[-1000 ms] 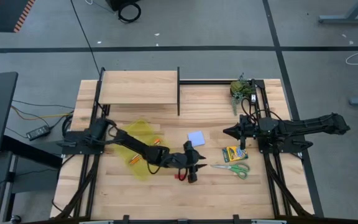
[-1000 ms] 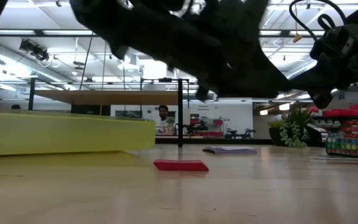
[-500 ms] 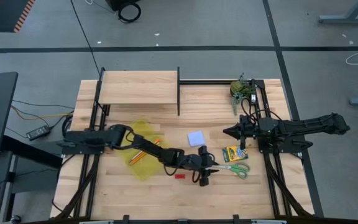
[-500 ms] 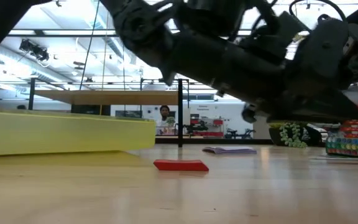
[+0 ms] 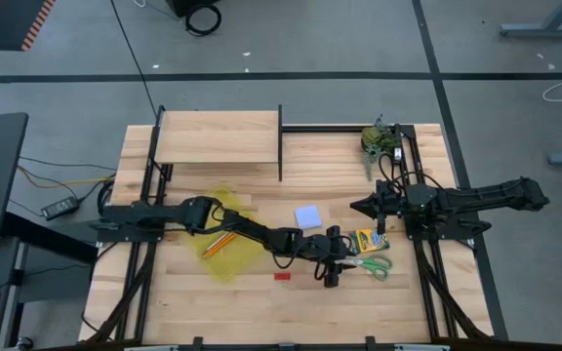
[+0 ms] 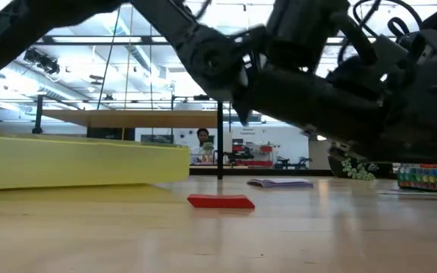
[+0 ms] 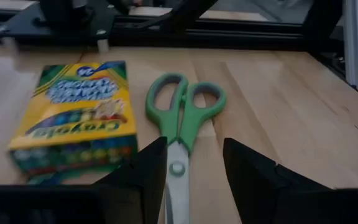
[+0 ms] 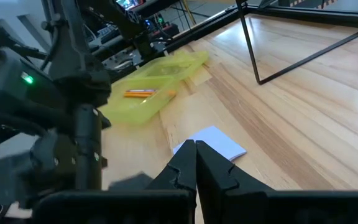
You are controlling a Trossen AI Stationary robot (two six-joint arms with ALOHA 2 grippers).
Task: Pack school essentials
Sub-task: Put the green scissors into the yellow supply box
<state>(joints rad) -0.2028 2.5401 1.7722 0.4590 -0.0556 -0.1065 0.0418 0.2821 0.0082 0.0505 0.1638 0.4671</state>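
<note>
From the high view I see my left arm stretched across the wooden bench, and the left claw sits in the lower middle of the frame, just beside the green-handled scissors. The left wrist view gives what the top camera cannot: the two dark fingers stand partly apart with a clear gap, the steel blades and pivot of the scissors lie in that gap, and the claw holds nothing. The two oval plastic loops point away from the camera. To the left in that frame lies the crayon box, a flat cardboard pack in yellow and green, close to the scissors but apart.

The high view also shows the small red eraser alone on the planks, left of the claw. In the low view the eraser looks like a thin flat slab, and the yellow pouch is a long translucent wall at the left of the frame.

The right claw rests at centre right of the high view, above the crayon box in the frame. In the right wrist view its fingers are pressed together with nothing between them. This view shows the pale blue note pad, square and thin, and the orange pencil lying inside the pouch.
</note>
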